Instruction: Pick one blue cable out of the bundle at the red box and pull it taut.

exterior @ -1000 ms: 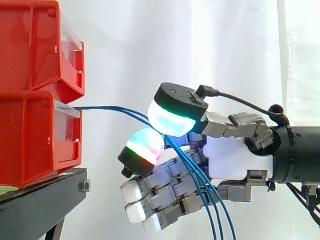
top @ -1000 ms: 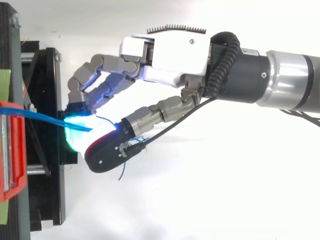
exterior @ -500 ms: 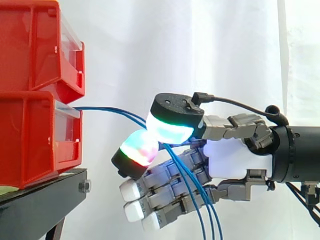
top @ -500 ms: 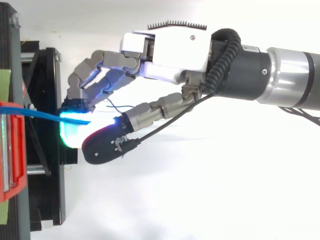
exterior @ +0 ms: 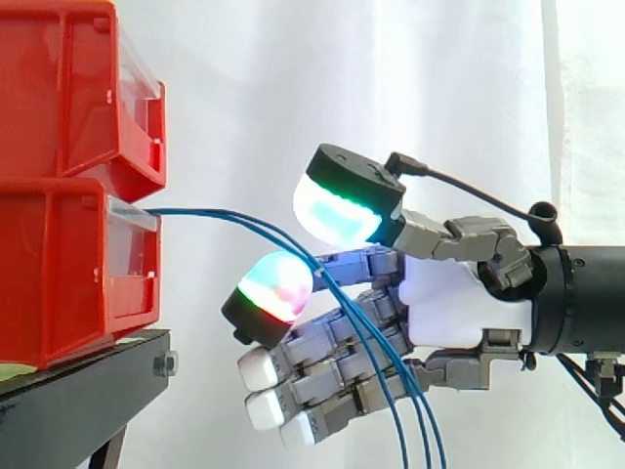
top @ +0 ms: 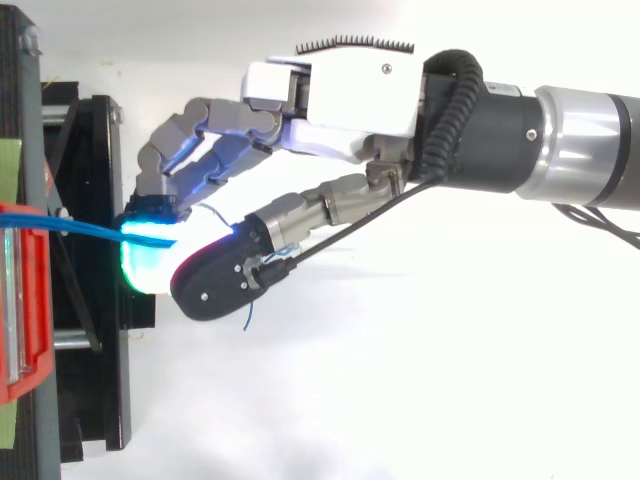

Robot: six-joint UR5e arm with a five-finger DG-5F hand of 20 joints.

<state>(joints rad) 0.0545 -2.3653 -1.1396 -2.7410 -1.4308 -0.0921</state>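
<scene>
Side view, hand: grey-and-white robot hand [exterior: 459, 303] reaching in from the right, fingers loosely bent toward the bins; cyan-green thumb pad [exterior: 337, 207] held apart from the multicoloured finger pad [exterior: 276, 285] below it, nothing pinched.
Cables: bundle of thin blue cables [exterior: 220, 216] leaving the lower bin's front, passing through the gap between those two pads, then hanging down across the fingers.
Bins: stacked red plastic bins [exterior: 59, 274], at left.
Stand: black stand [exterior: 83, 386] under the bins.
Backdrop: white curtain [exterior: 254, 78].
Top view, cables: blue strands [top: 90, 232] reach from the bin to the glowing pads.
</scene>
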